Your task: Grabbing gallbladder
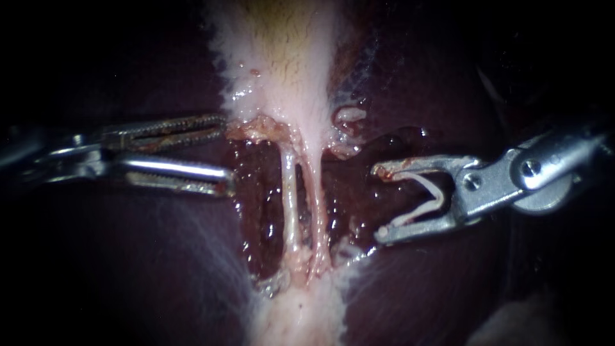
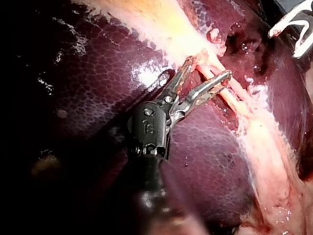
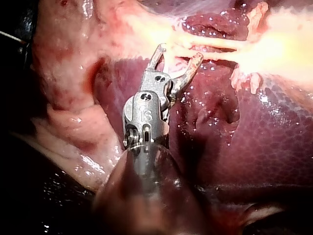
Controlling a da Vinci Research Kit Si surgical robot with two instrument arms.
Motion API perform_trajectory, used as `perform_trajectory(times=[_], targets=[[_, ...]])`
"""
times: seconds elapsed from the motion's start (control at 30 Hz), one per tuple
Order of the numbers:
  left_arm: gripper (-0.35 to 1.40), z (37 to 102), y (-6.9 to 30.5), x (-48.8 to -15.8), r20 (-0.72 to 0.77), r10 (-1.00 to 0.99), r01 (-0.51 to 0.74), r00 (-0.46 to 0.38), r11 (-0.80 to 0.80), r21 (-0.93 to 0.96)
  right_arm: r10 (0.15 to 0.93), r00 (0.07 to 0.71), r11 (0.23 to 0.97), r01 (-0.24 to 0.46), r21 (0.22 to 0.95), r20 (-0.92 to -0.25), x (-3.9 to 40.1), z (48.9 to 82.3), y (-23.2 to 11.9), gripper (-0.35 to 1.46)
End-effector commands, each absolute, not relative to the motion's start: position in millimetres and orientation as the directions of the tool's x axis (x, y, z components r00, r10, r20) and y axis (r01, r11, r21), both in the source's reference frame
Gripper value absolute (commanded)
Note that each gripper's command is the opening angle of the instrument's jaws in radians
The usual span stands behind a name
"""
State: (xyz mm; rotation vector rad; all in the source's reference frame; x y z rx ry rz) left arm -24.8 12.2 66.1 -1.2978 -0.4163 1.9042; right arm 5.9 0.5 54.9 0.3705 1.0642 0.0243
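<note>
The liver (image 1: 128,256) fills most of the endoscope view, dark purple all round. Down the middle runs the gallbladder (image 1: 282,57), a pale band coming from the top with its long axis basically vertical. It narrows into two thin tubes (image 1: 291,205) strung across a raw wet patch. The left instrument (image 1: 225,152) comes in flat from the left, jaws spread wide with nothing between them. Its upper jaw tip sits right at the gallbladder's lower edge, though whether it actually touches is hard to call. The right instrument (image 1: 379,202) is also gaping, but with a pale V-shaped clip between its jaws, across the tubes and well apart from the pale tissue. The left one's clearly nearer: the gallbladder lies just ahead and slightly up, so a short push forward looks like all the grab needs.
</note>
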Motion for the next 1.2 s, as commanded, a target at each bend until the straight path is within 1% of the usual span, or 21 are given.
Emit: perform_trajectory(times=[0.03,0.2,0.33,0.5,0.63,0.8,0.97,1.2], targets=[[0.52,66.6,12.4,-25.0,-0.648,0.739,-0.414,-0.183,-0.656,-0.631,0.197,0.491,0.938,0.158,0.309,-0.849,5.9,54.9,0.5,0.49],[0.52,68.2,13.7,-26.3,-0.704,0.675,-0.405,-0.218,-0.72,-0.564,0.197,0.491,0.938,0.158,0.309,-0.849,5.9,54.9,0.4,0.49],[0.52,69.4,14.2,-27.4,-0.752,0.609,-0.364,-0.253,-0.78,-0.509,0.196,0.491,0.938,0.158,0.308,-0.849,5.9,54.8,0.4,0.49],[0.51,70.5,14.5,-27.7,-0.777,0.569,-0.331,-0.27,-0.813,-0.48,0.196,0.491,0.938,0.158,0.308,-0.849,5.9,54.8,0.4,0.49],[0.44,71.5,14.9,-27.4,-0.799,0.532,-0.314,-0.281,-0.837,-0.447,0.196,0.491,0.938,0.158,0.308,-0.849,5.9,54.8,0.4,0.49],[0.25,72.5,15.3,-27.3,-0.824,0.476,-0.291,-0.309,-0.872,-0.394,0.196,0.491,0.938,0.158,0.308,-0.849,5.9,54.8,0.4,0.49],[0.22,73.2,15.8,-27.3,-0.832,0.45,-0.287,-0.324,-0.885,-0.367,0.197,0.491,0.938,0.158,0.309,-0.849,5.9,54.8,0.4,0.49],[0.22,74.4,15.6,-27.6,-0.829,0.442,-0.284,-0.343,-0.89,-0.358,0.197,0.491,0.938,0.158,0.309,-0.849,5.9,54.8,0.4,0.49]])
